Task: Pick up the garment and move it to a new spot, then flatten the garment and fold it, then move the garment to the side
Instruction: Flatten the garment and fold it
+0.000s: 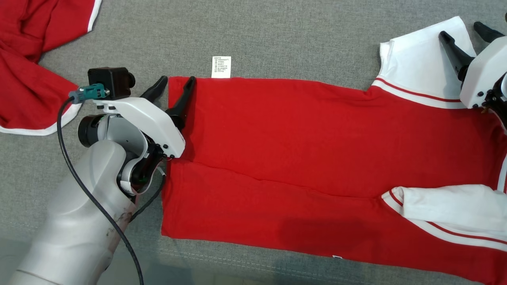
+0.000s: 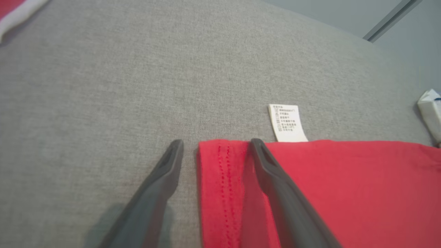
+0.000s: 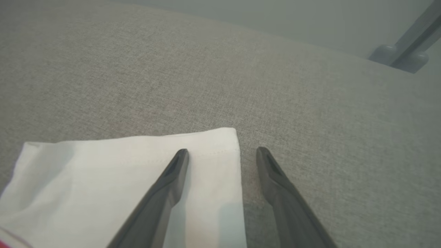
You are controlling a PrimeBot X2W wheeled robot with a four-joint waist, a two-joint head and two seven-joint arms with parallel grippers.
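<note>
Two tools are hanging wide open, holding nothing: the left tool [image 1: 178, 79] is straddling the far hem corner [image 2: 224, 172] of the red garment [image 1: 297, 158], the right tool [image 1: 460, 29] the white sleeve [image 3: 137, 165] edge. Folding looks to be getting under way; next, both are needing to close on those edges together. The red garment is lying flat on the grey table [image 1: 277, 35], its long axis running left to right, hem pointing to the robot's left.

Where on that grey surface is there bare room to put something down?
Widest bare patch: grey surface beyond the laid-out garment, between the second red garment and white sleeve, except a care label. Crowded: left gripper at the hem, right gripper at the sleeve.
</note>
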